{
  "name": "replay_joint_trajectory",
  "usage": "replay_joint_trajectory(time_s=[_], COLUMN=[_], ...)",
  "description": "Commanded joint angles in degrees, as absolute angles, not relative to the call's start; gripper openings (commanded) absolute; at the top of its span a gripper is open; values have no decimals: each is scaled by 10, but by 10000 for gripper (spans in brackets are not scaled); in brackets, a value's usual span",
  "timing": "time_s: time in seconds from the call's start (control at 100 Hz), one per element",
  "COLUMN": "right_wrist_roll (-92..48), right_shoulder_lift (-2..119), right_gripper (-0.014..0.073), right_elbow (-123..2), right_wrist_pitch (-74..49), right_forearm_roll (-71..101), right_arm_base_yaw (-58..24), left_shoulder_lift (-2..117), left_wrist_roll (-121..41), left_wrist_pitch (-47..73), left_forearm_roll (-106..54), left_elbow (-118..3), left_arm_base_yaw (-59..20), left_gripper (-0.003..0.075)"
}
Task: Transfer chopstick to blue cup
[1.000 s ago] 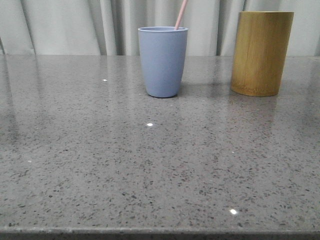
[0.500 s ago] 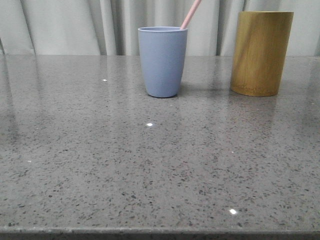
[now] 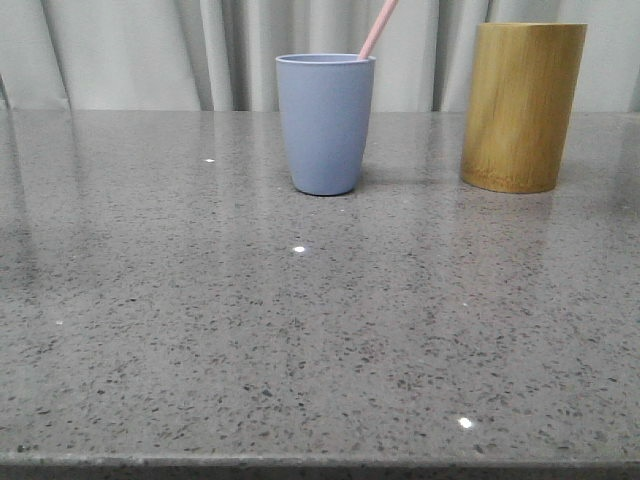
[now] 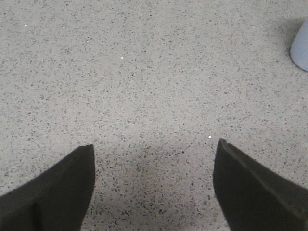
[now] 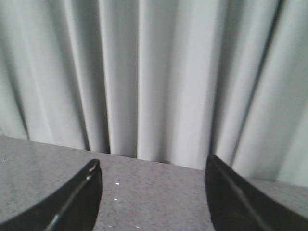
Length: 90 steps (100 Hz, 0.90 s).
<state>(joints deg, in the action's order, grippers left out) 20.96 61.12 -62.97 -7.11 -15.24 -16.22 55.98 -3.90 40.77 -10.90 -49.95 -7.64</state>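
The blue cup (image 3: 325,123) stands upright at the back middle of the grey stone table. A pale pink chopstick (image 3: 378,29) stands in it, leaning right against the rim, its top out of frame. No gripper shows in the front view. In the left wrist view my left gripper (image 4: 154,159) is open and empty over bare table, and the blue cup's base (image 4: 301,45) shows at the frame edge. In the right wrist view my right gripper (image 5: 153,168) is open and empty, facing the curtain.
A taller yellow-brown bamboo holder (image 3: 522,106) stands to the right of the blue cup. A pale pleated curtain (image 3: 140,50) hangs behind the table. The table's front edge (image 3: 320,465) runs along the bottom of the front view.
The chopstick in the blue cup has tipped from nearly upright to leaning right against the rim. The cups have not moved.
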Motion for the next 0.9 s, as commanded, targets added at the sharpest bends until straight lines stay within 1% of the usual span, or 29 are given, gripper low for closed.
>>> replay_joint_trajectory(time_s=[0.0,0.14,0.25,0.6,0.89], right_wrist_roll=[203,199,175,172,176], right_shoulder_lift=[567,520,484,352,338], right_gripper=[463,463,463,463,463], right_elbow=[-639,-636,-610,-442,-423], right_wrist_pitch=[-118,-267,-317,-328,-331], right_forearm_roll=[-169,-216,-234,-177,-171], right_arm_base_yaw=[-137,-119,-119,-120,-120], left_shoulder_lift=[553,553,553,553,553], left_wrist_roll=[-32,-32,-32,-32,-32], left_wrist_pitch=[372,372,372,372,372], left_forearm_roll=[-125,-125,-125,-141,-141], left_elbow=[-516,-516,-516,-516,-516], left_arm_base_yaw=[-75,-75,-75,-75,-75], left_gripper=[494,494,494,494,494])
